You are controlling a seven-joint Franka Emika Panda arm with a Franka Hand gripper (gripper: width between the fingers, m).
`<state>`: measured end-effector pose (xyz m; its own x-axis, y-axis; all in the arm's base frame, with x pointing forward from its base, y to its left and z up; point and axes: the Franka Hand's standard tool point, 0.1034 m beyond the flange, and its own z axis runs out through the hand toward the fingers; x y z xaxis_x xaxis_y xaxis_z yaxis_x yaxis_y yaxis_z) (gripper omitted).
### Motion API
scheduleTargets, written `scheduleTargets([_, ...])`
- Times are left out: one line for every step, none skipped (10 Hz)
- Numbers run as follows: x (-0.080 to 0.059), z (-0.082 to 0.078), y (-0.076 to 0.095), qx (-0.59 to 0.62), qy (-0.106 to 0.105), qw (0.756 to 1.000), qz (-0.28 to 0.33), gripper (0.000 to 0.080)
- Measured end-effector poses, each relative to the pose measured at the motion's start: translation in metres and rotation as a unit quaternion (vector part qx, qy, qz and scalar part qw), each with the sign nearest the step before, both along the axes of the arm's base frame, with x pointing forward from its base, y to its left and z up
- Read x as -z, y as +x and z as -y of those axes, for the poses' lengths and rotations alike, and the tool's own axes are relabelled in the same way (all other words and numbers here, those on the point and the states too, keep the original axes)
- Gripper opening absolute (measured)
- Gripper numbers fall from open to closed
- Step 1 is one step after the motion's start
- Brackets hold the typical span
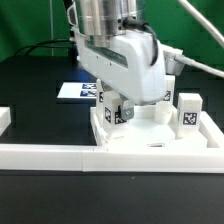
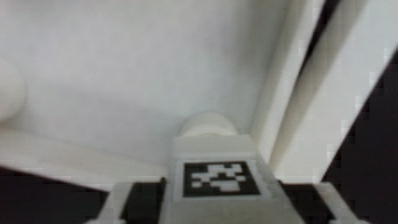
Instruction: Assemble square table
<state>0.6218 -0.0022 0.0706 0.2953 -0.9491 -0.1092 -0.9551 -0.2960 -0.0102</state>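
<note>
While the tool (image 1: 122,108) pinches a tagged leg (image 2: 217,172) over the tabletop (image 1: 140,140), keep it upright and centred on its corner hole.

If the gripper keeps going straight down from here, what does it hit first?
Probably the tabletop. The gripper points down at it, shut on a tagged leg, so the leg's tip would likely touch the white slab first. Depth is unclear.

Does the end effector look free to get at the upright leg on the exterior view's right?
Probably yes: that leg stands apart from the end effector, open above, nothing between.
</note>
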Motion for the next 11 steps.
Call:
scheduleTargets([0.001, -0.005, 0.001, 0.07, -0.008, 0.998, 0.007, 0.029])
scheduleTargets([0.002, -0.009, 0.002, 0.157, -0.009, 0.987, 0.017, 0.029])
scheduleTargets([0.002, -0.01, 0.002, 0.254, 0.003, 0.967, 0.032, 0.029])
scheduleTargets([0.002, -0.011, 0.003, 0.288, 0.007, 0.957, 0.038, 0.029])
scheduleTargets([0.002, -0.012, 0.003, 0.286, 0.007, 0.958, 0.038, 0.0291])
scheduleTargets([0.002, -0.012, 0.003, 0.279, 0.007, 0.959, 0.038, 0.0291])
scheduleTargets([0.002, -0.012, 0.003, 0.244, 0.004, 0.969, 0.042, 0.0463])
scheduleTargets([0.001, -0.012, 0.003, 0.172, 0.001, 0.984, 0.048, 0.0463])
scheduleTargets([-0.001, -0.016, 0.003, 0.089, -0.008, 0.995, 0.052, 0.0611])
scheduleTargets([-0.005, -0.021, 0.003, 0.026, -0.016, 0.998, 0.054, 0.0638])
scheduleTargets([-0.003, -0.019, 0.002, 0.0, -0.017, 0.998, 0.057, 0.0647])
